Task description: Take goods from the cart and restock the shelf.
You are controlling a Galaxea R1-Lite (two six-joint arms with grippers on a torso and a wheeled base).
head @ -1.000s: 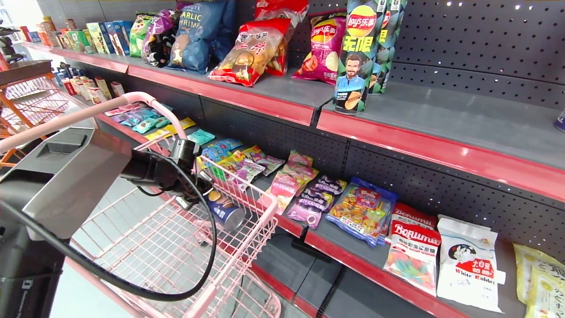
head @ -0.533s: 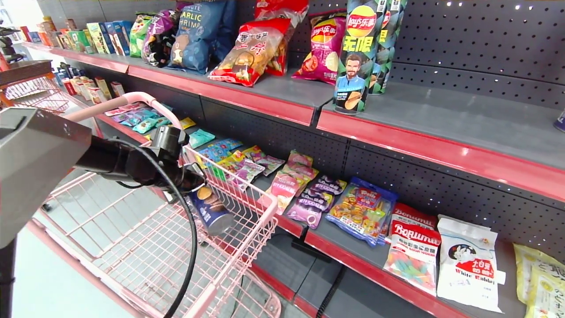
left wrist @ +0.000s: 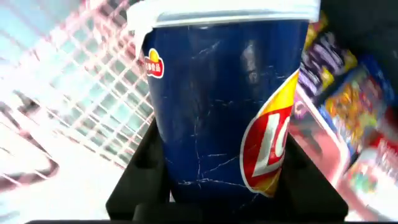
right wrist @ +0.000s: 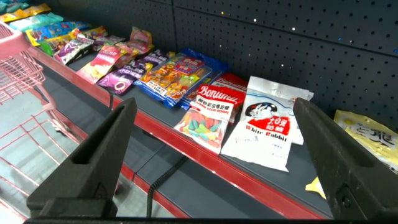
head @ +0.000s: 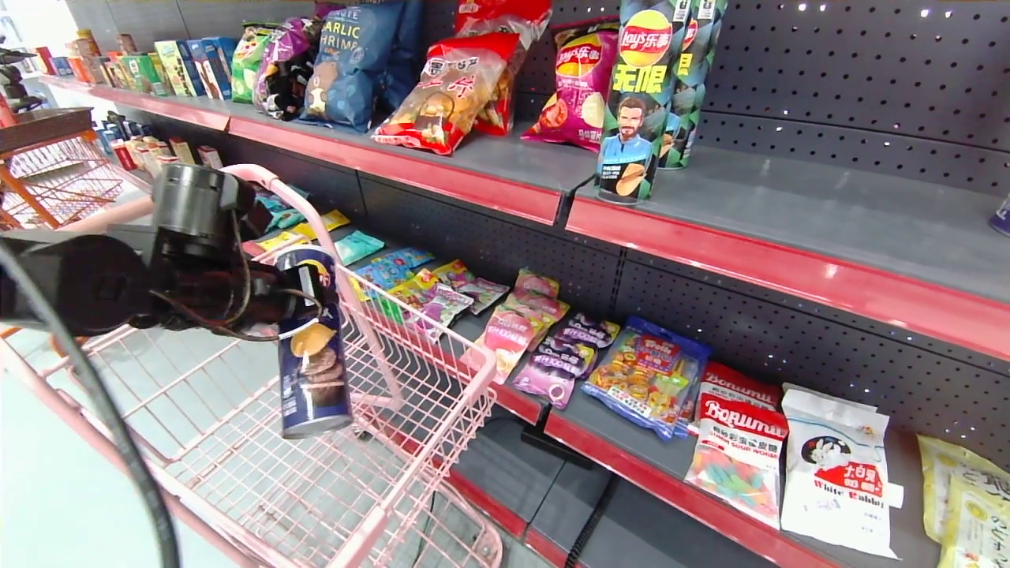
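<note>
A dark blue chip can [head: 314, 347] hangs upright above the pink wire cart [head: 446, 410], with my left gripper [head: 293, 298] shut on its upper part. In the left wrist view the can [left wrist: 224, 106] stands between the black fingers [left wrist: 146, 168]. Two matching tall cans [head: 641, 102] stand on the upper shelf [head: 789, 209]. Over the lower shelf [right wrist: 186, 158], my right gripper [right wrist: 214, 155] is open with nothing between its fingers.
Snack bags [head: 442, 87] line the upper shelf to the left of the tall cans; bare grey board lies to their right. Candy packs [head: 647, 375] cover the lower shelf. An orange wire rack [head: 47, 177] stands at far left.
My left arm has lifted the blue can out of the cart's basket and turned it from tilted to upright. The shelves and cart have not moved.
</note>
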